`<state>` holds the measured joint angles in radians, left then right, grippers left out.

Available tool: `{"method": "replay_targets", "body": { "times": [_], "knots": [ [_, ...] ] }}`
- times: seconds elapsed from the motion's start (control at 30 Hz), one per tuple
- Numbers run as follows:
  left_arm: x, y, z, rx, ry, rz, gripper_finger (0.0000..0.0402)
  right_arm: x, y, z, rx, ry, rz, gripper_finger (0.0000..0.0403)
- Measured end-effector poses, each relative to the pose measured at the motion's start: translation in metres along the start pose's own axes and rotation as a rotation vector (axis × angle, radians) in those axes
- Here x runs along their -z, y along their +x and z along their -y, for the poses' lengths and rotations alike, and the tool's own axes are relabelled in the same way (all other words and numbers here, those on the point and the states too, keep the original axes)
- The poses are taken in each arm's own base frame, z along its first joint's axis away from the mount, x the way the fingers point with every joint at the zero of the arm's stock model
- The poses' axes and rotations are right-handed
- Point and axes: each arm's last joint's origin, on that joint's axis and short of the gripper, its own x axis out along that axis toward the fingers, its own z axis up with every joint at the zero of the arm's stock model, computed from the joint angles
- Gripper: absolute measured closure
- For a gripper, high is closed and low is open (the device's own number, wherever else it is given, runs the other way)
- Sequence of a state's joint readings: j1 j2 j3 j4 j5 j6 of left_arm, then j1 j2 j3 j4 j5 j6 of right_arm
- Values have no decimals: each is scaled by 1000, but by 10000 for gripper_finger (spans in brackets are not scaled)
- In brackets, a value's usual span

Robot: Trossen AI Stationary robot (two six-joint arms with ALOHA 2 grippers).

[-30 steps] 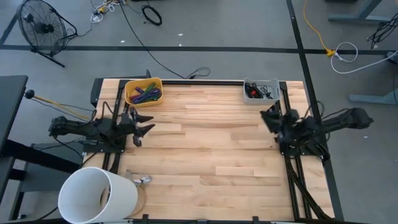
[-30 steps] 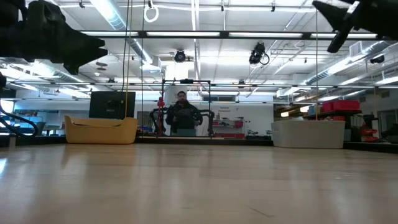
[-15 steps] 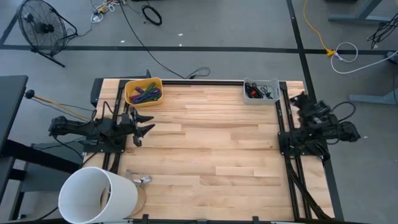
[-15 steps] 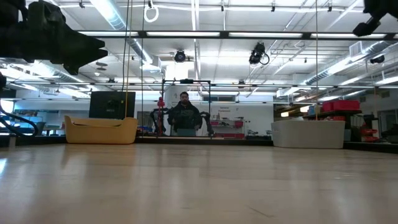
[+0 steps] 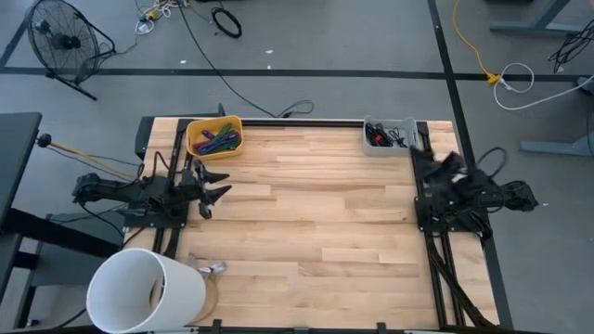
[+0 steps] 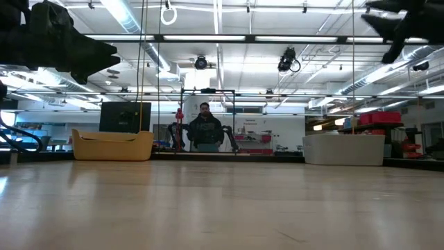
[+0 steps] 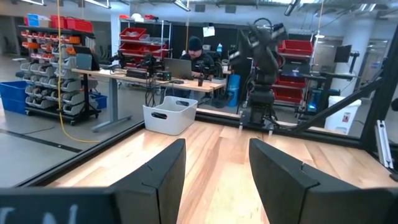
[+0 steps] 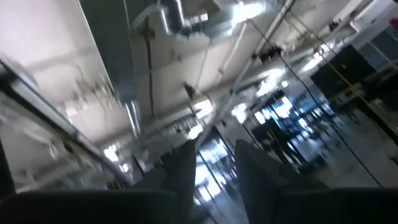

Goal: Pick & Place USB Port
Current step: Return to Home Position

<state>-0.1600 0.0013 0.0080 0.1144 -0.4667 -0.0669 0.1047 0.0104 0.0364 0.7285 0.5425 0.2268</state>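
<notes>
A grey bin point(image 5: 390, 134) stands at the table's far right corner with dark cabled parts point(image 5: 379, 137) lying in it; I cannot tell which of them is the USB port. It shows too in the low view point(image 6: 343, 148) and the left wrist view point(image 7: 169, 115). My right gripper point(image 5: 418, 150) hangs raised just near-right of that bin, open and empty; its wrist view point(image 8: 214, 168) looks up at the ceiling. My left gripper point(image 5: 215, 186) waits open and empty above the table's left side point(image 7: 217, 180).
A yellow bin point(image 5: 215, 136) of coloured pieces stands at the far left corner. A large white cylinder point(image 5: 147, 290) lies at the near left corner with a small metal piece point(image 5: 213, 269) beside it. A person point(image 6: 205, 128) sits beyond the far edge. The bare wooden table point(image 5: 316, 223) lies between the arms.
My right gripper swung from over the table's right side out past the right edge, tipping upward. It then came back toward the grey bin at the far right corner. The left arm and the bins have kept still.
</notes>
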Motion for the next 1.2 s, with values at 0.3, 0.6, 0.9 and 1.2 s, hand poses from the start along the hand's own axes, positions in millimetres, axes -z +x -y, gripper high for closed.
{"method": "replay_targets", "body": {
  "times": [0.3, 0.6, 0.9, 1.2],
  "knots": [
    [0, 0, 0, 0, 0, 1, 220, 47, -12, 18, 97, -283, -465, 289],
    [0, 0, 0, -1, -1, 1, 220, 65, -20, 27, 135, -395, -655, 289],
    [-1, 1, -4, -44, 4, 7, 220, 68, -18, 9, -8, -289, -621, 289],
    [-1, 2, -6, -63, 6, 9, 220, 78, -35, -2, -168, -289, -791, 289]
  ]
}}
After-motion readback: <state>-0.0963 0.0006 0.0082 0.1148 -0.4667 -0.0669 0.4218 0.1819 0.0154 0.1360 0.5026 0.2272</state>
